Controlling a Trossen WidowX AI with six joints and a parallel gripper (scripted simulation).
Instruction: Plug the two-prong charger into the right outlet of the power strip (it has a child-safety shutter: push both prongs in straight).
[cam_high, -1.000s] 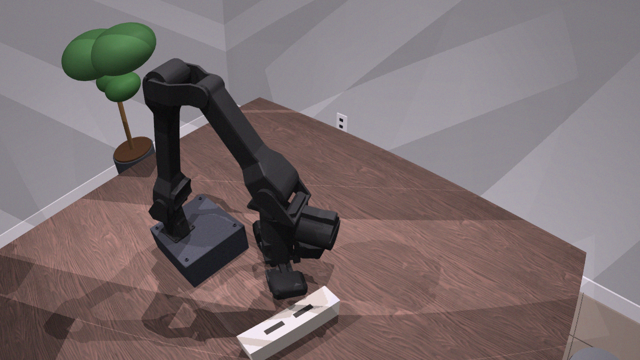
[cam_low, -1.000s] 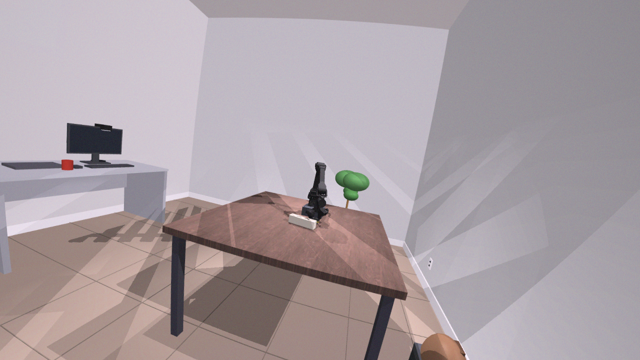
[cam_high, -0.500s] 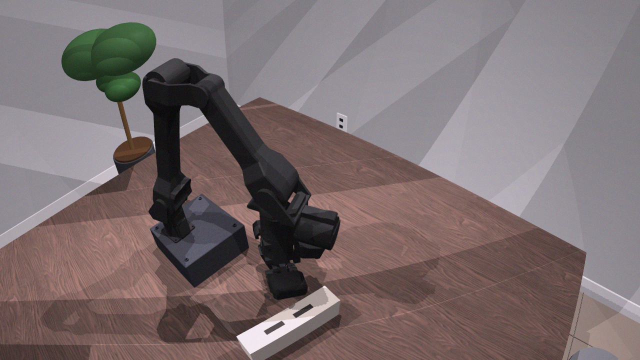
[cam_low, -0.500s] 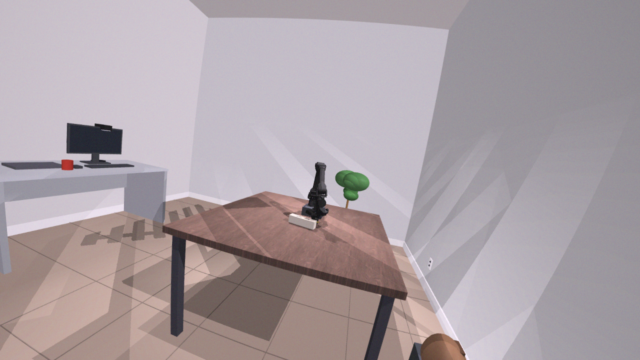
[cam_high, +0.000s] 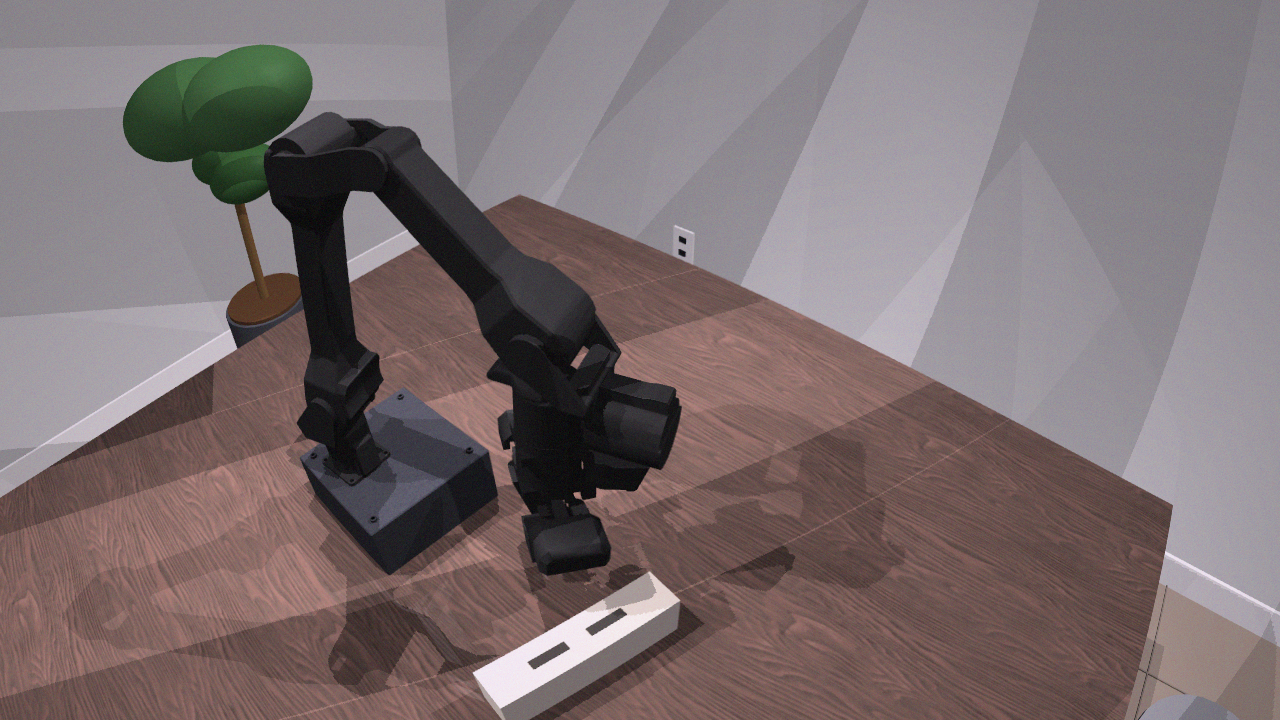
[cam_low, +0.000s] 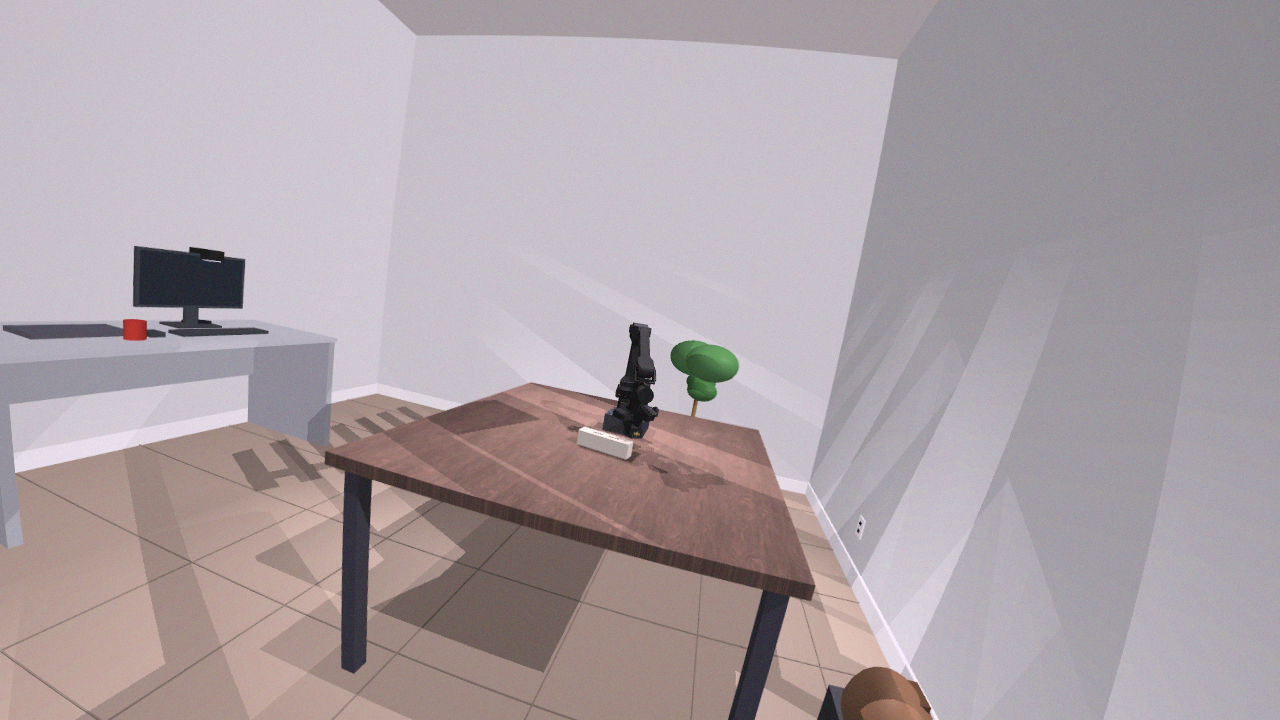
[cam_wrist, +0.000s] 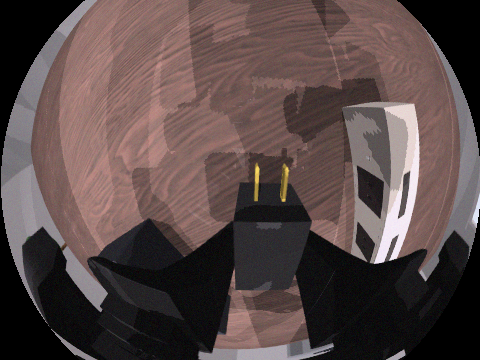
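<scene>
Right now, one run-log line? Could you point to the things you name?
fingers: shut on charger (cam_wrist: 272, 250) | prongs (cam_wrist: 257, 182): bare, unplugged | strip (cam_high: 581, 646) (cam_low: 604, 444) (cam_wrist: 366, 145): on table (cam_high: 805, 573) (cam_low: 537, 488) (cam_wrist: 200, 65) | plug-in: pending

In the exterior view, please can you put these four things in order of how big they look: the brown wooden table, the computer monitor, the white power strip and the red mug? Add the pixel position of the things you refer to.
1. Brown wooden table (cam_high: 805, 376) (cam_low: 572, 483)
2. Computer monitor (cam_low: 187, 279)
3. White power strip (cam_high: 617, 629) (cam_low: 604, 445) (cam_wrist: 366, 145)
4. Red mug (cam_low: 134, 330)
</scene>
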